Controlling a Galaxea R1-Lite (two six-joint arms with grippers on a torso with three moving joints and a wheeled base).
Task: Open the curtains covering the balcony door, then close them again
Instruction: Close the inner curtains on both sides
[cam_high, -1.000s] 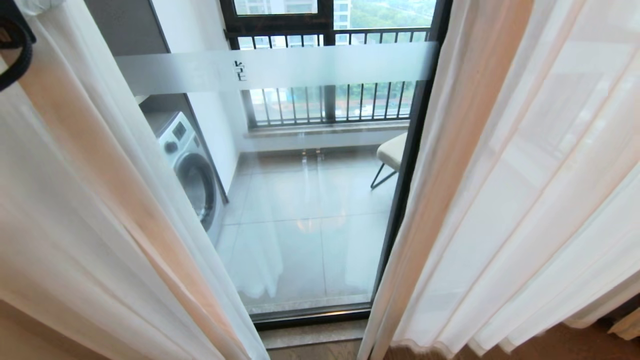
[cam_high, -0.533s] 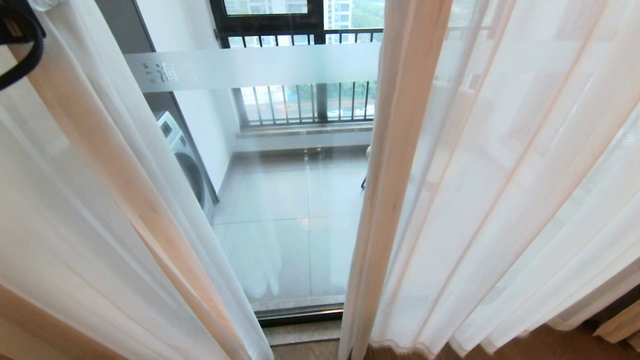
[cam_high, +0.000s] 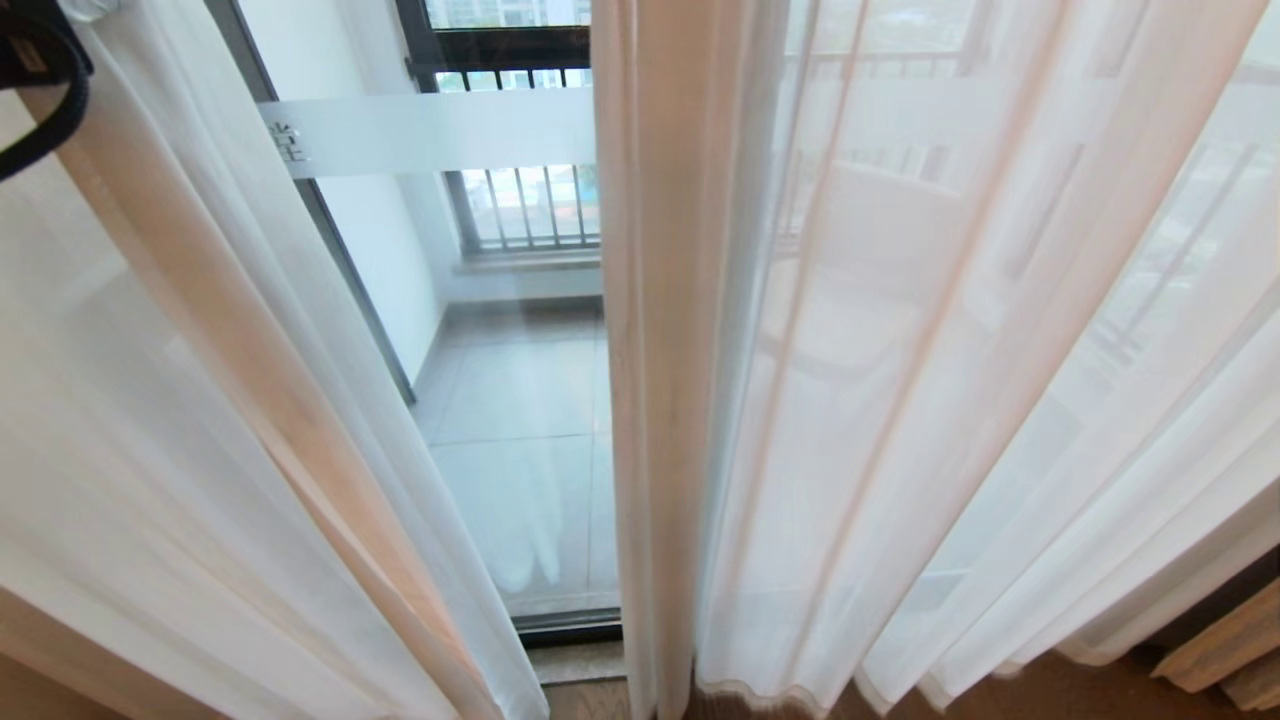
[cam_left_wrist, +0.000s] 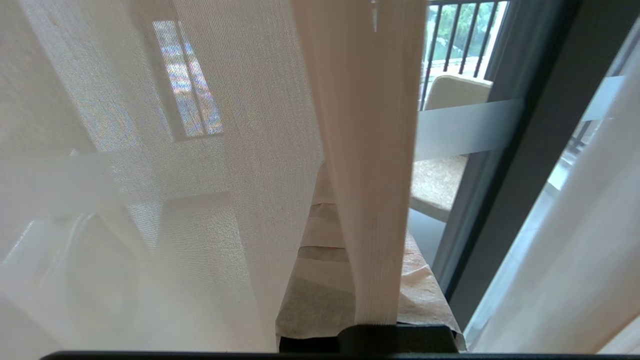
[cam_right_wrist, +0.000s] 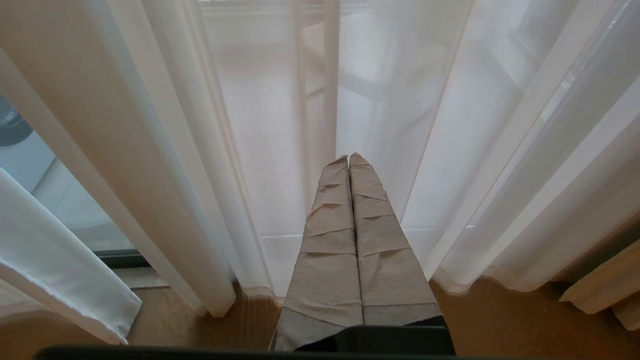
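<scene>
The left gripper (cam_left_wrist: 332, 190) is clenched on the leading hem of the curtains (cam_high: 640, 350). In the head view this fold runs from 11 to 5 o'clock, with the bare strip of the balcony door (cam_high: 510, 420) and the other panel at its 3 o'clock. By my judgement the closing pull must carry that hem toward 3 o'clock, while the right gripper (cam_right_wrist: 349, 159), pressed together and empty, idles low before the sheer

small unreadable characters on balcony door's frosted band (cam_high: 440, 130)
</scene>
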